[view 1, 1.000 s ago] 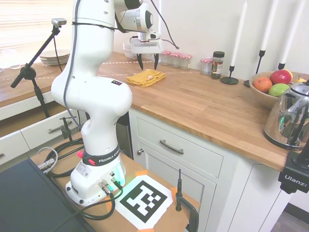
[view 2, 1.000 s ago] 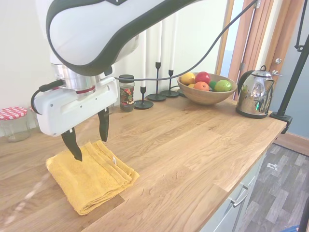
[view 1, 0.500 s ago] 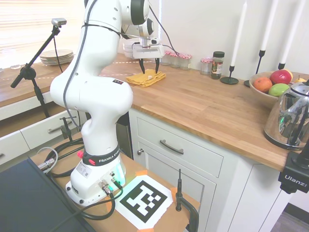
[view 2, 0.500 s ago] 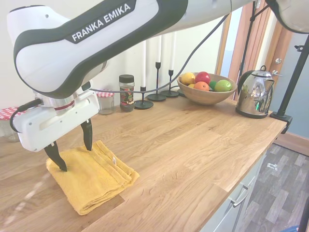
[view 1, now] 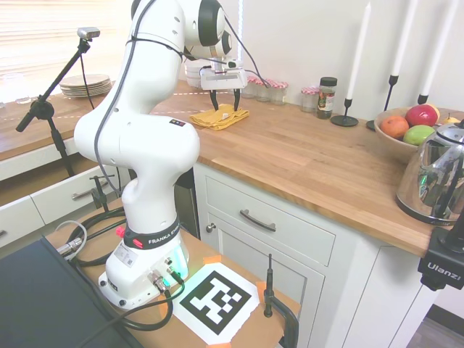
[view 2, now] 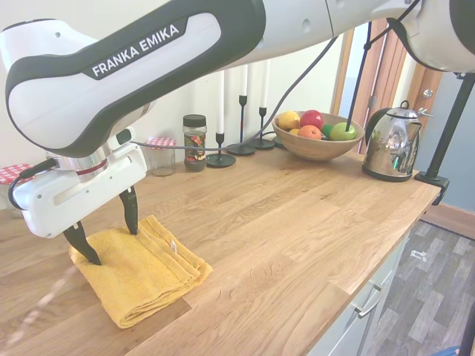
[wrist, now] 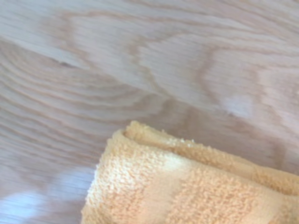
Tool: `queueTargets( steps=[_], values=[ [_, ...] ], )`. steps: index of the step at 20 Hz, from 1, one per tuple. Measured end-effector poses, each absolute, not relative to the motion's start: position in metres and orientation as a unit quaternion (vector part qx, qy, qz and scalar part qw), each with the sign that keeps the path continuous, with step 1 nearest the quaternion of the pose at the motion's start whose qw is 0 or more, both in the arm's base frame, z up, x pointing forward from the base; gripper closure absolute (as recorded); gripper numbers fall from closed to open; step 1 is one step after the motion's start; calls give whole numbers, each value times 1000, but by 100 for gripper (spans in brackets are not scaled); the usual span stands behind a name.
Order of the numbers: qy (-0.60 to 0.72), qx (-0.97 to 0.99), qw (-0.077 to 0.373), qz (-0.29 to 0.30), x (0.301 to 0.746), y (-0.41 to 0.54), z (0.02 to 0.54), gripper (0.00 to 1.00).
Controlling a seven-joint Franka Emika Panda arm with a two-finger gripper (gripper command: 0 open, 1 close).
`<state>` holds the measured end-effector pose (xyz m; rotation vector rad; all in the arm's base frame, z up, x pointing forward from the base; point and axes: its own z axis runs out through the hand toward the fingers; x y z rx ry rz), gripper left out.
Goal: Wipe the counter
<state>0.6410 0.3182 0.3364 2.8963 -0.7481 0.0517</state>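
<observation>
Your task is barely under way: the long honey-brown butcher-block bench (view 2: pixel 297 215) shows no stroke made across it that you could point to, and the folded yellow terry cloth (view 2: pixel 137 271) lies flat on the wood, not yet gripped. The end effector (view 2: pixel 104 233) stands low over the cloth's far end with its two dark fingers (view 2: pixel 131 211) spread apart, tips at or just touching the pile; whether they press into it cannot be told. In the second exterior view the cloth sits at about 8 o'clock on the bench, with the wooden fruit bowl (view 2: pixel 312 137) and the chrome kettle (view 2: pixel 391 144) well apart toward 2 o'clock. The wrist view shows a rounded cloth corner (wrist: pixel 187 186) on bare wood. By my reading, everything is left: close on the cloth, then sweep the open planks.
</observation>
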Motion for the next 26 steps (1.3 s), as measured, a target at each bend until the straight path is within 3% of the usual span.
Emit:
queueTargets(
  steps=[3,4,26],
  values=[
    [-250,965,74,17,641,318,336,0],
    [-251,965,74,16,641,318,336,100],
    [-249,967,59,-1,646,323,332,100]
  ],
)
